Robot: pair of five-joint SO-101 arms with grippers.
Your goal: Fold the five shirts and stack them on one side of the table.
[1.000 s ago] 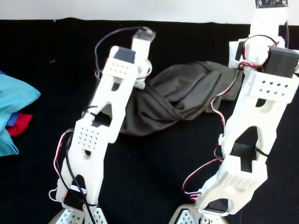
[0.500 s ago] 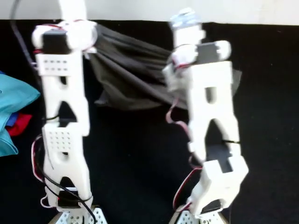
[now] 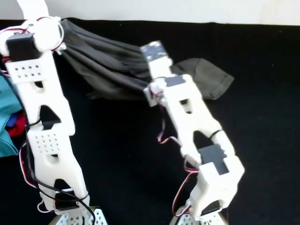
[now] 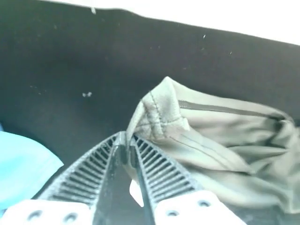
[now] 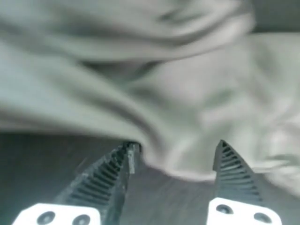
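High view: grey shirt (image 3: 112, 70) hung stretched from eleven o'clock, hem pinched in the left gripper (image 4: 127, 149), probably for spreading; right gripper (image 5: 176, 152) gaped wide at its middle.

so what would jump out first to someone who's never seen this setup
The grey shirt catches the eye first, strung in folds across the far side of the black table, with one end held up. The left gripper is clamped on its hemmed corner, while the right gripper stands open at the cloth's edge. A teal shirt lies bunched at the table's left edge.
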